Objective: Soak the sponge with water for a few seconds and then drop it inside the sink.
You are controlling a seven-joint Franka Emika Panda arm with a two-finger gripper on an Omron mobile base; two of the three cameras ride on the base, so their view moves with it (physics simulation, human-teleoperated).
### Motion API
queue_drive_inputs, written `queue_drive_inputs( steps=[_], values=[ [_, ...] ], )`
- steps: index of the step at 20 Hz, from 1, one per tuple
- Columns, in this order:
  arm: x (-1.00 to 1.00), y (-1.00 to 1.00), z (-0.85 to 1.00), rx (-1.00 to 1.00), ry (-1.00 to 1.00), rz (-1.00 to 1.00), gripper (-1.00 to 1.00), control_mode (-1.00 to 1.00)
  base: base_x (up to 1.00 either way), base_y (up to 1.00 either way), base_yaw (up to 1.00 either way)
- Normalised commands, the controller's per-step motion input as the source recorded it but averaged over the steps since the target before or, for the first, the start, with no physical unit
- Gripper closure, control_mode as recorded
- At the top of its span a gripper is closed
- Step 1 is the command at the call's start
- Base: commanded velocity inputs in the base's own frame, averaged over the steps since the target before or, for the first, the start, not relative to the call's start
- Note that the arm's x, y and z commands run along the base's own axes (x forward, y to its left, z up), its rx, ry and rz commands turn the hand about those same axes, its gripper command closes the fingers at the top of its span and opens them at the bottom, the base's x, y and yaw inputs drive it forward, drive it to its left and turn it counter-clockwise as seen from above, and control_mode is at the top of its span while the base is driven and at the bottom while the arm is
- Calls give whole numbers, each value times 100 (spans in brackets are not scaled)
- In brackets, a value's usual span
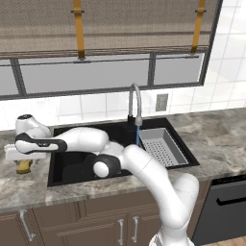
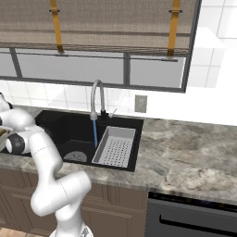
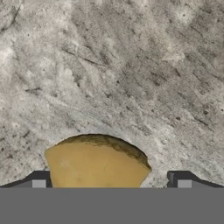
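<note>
Jaws spread wide, straddling sponge [image 3: 97, 162] on counter [image 3: 131, 78]; no legible writing.

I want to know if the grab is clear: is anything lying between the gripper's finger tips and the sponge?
Nothing: in the hand view the sponge sits between the open gripper's two tips on the stone counter, with nothing in the way.

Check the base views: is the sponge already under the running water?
No. The sponge lies on the counter left of the sink, under the gripper, far from the water.
</note>
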Motion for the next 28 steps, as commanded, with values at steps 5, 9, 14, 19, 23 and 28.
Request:
queue_drive_inputs(
  steps=[5, 9, 14, 19, 23, 28],
  values=[
    [0, 16, -6, 0, 0, 2, -100, -100, 0, 0, 0],
    [0, 17, 0, 0, 0, 3, -100, -100, 0, 0, 0],
    [0, 14, -3, 0, 0, 3, -100, -100, 0, 0, 0],
    [0, 1, -1, 0, 0, 0, -100, -100, 0, 0, 0],
    [0, 0, 0, 0, 0, 0, -100, -100, 0, 0, 0],
    [0, 0, 0, 0, 0, 0, 100, -100, 0, 0, 0]
  ],
)
